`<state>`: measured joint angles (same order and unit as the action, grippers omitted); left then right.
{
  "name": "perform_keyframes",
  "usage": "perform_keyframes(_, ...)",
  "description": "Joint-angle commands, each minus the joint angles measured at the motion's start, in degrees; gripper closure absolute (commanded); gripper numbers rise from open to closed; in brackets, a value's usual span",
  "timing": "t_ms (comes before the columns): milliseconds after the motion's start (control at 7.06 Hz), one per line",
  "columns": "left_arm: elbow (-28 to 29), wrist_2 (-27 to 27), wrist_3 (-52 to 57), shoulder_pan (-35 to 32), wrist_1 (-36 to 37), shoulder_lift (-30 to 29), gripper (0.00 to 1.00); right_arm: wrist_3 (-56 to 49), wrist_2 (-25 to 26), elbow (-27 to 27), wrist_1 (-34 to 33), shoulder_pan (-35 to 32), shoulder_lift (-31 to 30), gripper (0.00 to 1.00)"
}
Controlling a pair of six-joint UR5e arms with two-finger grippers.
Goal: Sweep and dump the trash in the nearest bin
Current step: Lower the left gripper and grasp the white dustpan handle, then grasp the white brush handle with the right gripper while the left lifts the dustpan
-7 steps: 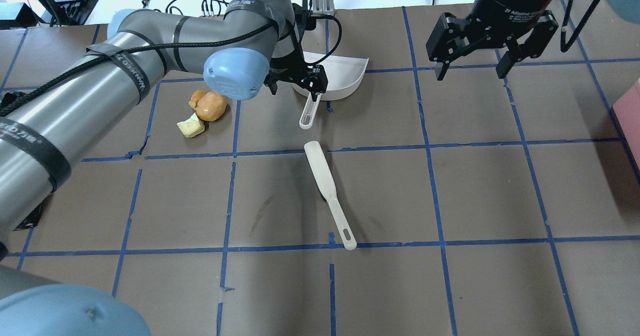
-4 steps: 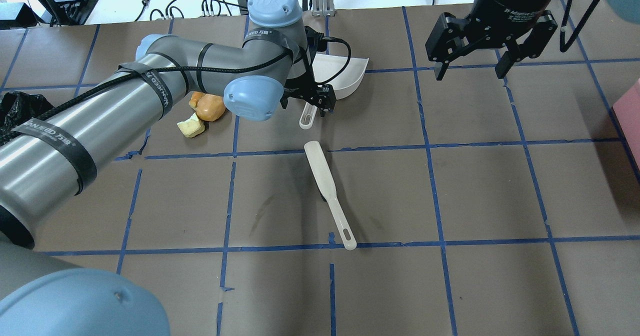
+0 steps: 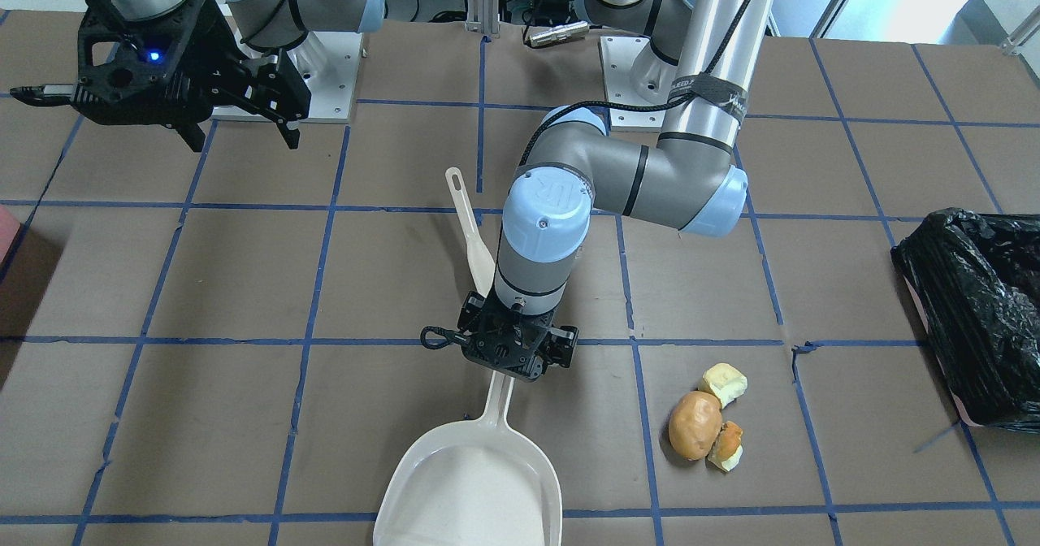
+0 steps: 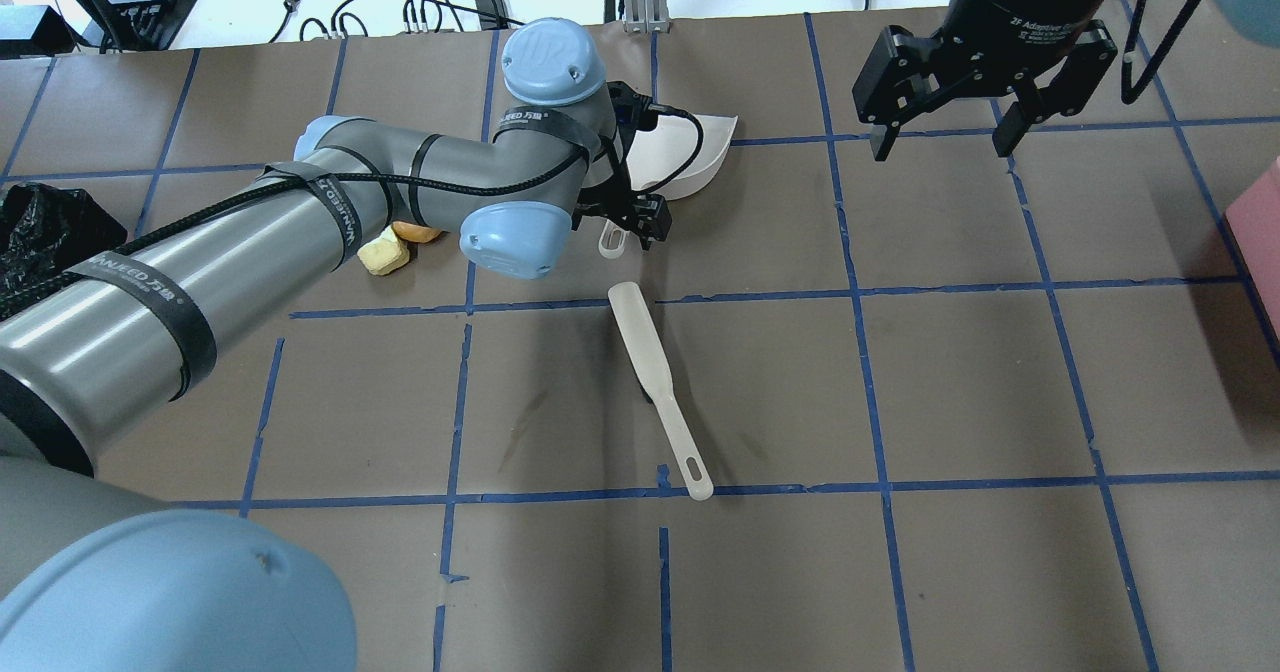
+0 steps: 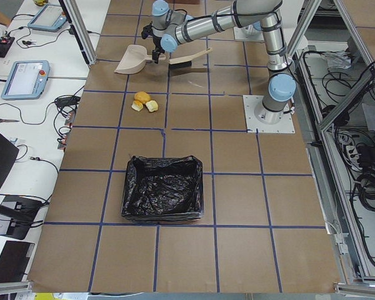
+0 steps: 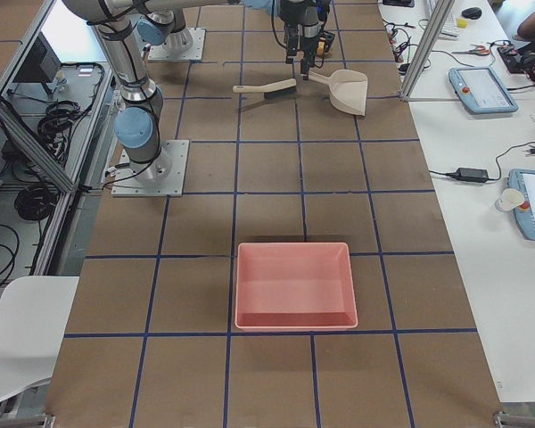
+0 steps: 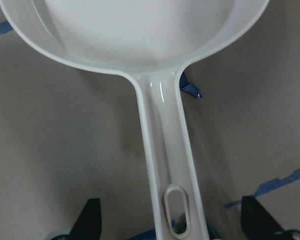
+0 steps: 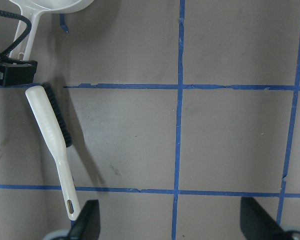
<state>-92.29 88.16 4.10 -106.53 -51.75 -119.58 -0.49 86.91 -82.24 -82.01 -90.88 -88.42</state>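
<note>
Left claw (image 7: 174, 216) spread over the dustpan handle; trash loose on the table (image 4: 900, 382), none in the bin.
Bin (image 4: 40, 222) sits at the far left, well apart from the rest. Trash (image 4: 382, 255) is clustered between bin and dustpan (image 4: 700, 152), partly under the left arm in the overhead view. Left claw fingers stand wide either side of the handle end, gripping nothing. Dustpan lies flat, mouth away from the robot. Brush (image 4: 650, 372) lies loose near the handle. Right claw (image 4: 940, 142) hangs spread wide, empty. Pink tray (image 4: 1262, 222) at the right edge.
</note>
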Motion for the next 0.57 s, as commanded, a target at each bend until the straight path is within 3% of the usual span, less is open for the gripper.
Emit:
perform_keyframes(0,-0.3,-0.1,-0.3,0.0,0.2,-0.1,0.25,0.0,-0.5,-1.9,0.4,-0.3,-0.8,0.00)
perform_keyframes(142,0.1,-0.4,-0.3,0.0,0.2,-0.1,0.41,-0.2,-0.6,-7.0,-0.5,-2.4,-3.6,0.03)
perform_keyframes(283,0.4,-1.7,-0.2,0.0,0.2,-0.1,0.60,0.0,-0.8,-12.3,-5.7,-4.5,-5.3,0.03)
perform_keyframes(425,0.9,-1.8,-0.3,0.0,0.1,-0.1,0.72,0.2,-4.0,-16.9,-9.8,-7.6,-5.7,0.03)
